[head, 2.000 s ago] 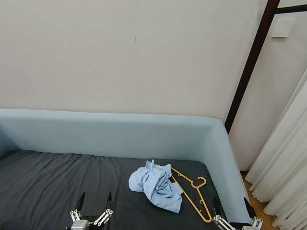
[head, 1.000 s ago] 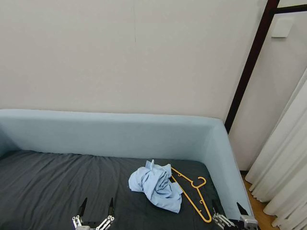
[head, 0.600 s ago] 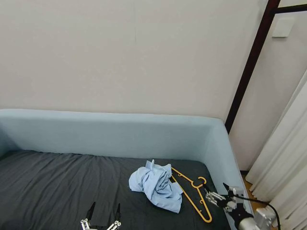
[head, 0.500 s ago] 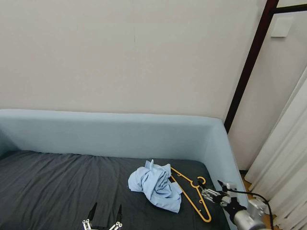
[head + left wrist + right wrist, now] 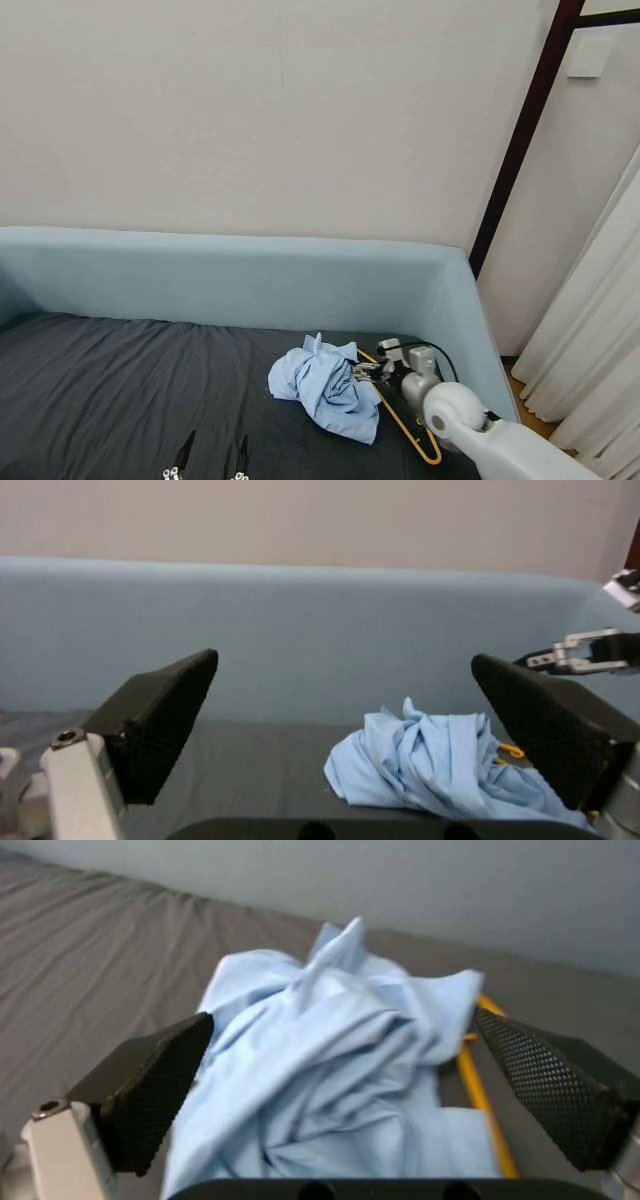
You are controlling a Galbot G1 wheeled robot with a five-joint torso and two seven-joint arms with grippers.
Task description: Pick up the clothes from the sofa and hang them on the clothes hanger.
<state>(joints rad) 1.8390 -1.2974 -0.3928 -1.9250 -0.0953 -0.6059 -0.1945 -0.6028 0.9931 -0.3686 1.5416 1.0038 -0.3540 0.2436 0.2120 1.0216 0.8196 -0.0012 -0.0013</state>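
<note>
The right hand (image 5: 368, 368), lower centre-right of the head view, has its fingers spread wide apart and grips nothing. It sits just beside the right edge of the crumpled light-blue cloth garment (image 5: 322, 385). The garment lies on the dark grey seat of the pale-blue sofa (image 5: 200, 280), overlapping the yellow plastic clothes hanger (image 5: 412, 425). The left hand (image 5: 215, 448), at the bottom edge, is likewise spread and empty.

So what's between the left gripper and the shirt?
Only bare dark seat, in the head view: left gripper open at the near edge, shirt farther back with the open right gripper beside it.
</note>
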